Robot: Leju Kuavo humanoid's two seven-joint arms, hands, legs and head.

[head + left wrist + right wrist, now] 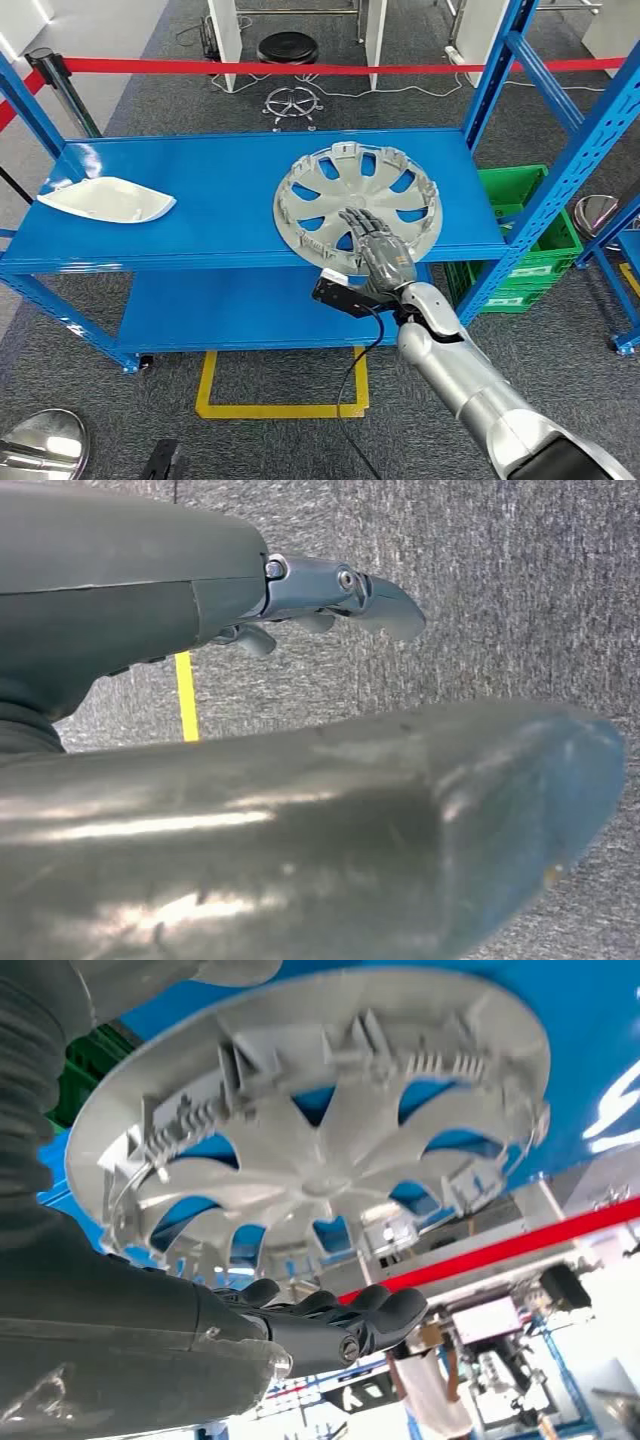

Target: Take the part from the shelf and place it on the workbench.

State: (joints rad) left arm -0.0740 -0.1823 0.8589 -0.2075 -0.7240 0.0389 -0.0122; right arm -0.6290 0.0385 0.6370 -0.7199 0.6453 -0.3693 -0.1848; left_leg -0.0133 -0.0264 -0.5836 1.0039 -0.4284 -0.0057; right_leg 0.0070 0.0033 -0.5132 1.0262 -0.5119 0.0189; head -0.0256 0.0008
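A silver hubcap (pixel 358 205) with cut-out spokes lies flat on the right half of the blue shelf's top board (pixel 219 190), its near rim reaching the board's front edge. My right hand (pixel 377 250) is stretched over that near rim, fingers straight and held above the spokes, holding nothing. In the right wrist view the hubcap (pixel 317 1160) spreads just beyond my dark fingers (pixel 324 1325). A white curved part (pixel 106 200) lies at the board's left end. My left hand (pixel 302 600) hangs over grey carpet, fingers extended, nothing in it.
Blue uprights (pixel 498 70) frame the shelf's right side, with a green crate (pixel 528 230) behind them. A red barrier tape (pixel 302 68) runs across the back. A yellow floor outline (pixel 279 408) lies under the shelf front, and a shiny metal dish (pixel 41 445) sits at lower left.
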